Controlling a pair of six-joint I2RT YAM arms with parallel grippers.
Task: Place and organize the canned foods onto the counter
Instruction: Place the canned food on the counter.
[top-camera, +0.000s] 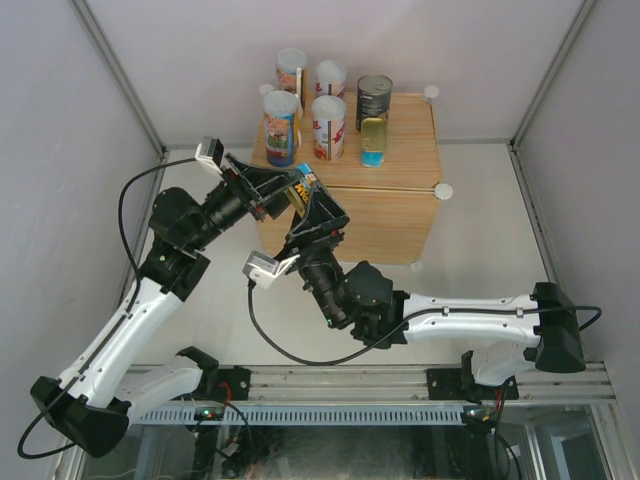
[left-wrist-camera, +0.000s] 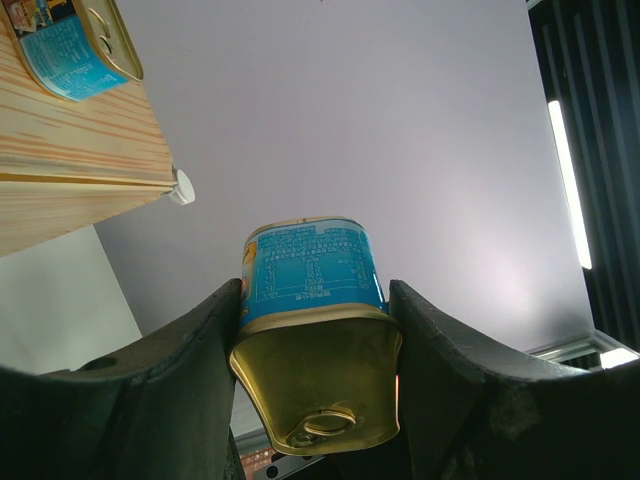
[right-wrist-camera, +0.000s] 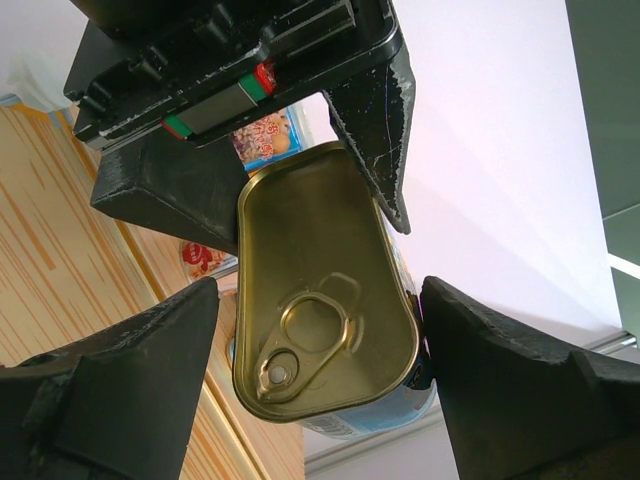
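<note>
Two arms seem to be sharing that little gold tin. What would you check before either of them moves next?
1. Hold of the left gripper on the gold tin: ok, clamped on both sides.
2. Position of the right gripper around that tin: ok, one finger on each side.
3. Firm grip by the right gripper: not ok, a gap shows beside one finger.
4. Free spot on the counter: ok, bare wood along its right side.
5. The tall cans and the dark can upright: ok.
6. The other tin apart from both arms: ok.
</note>
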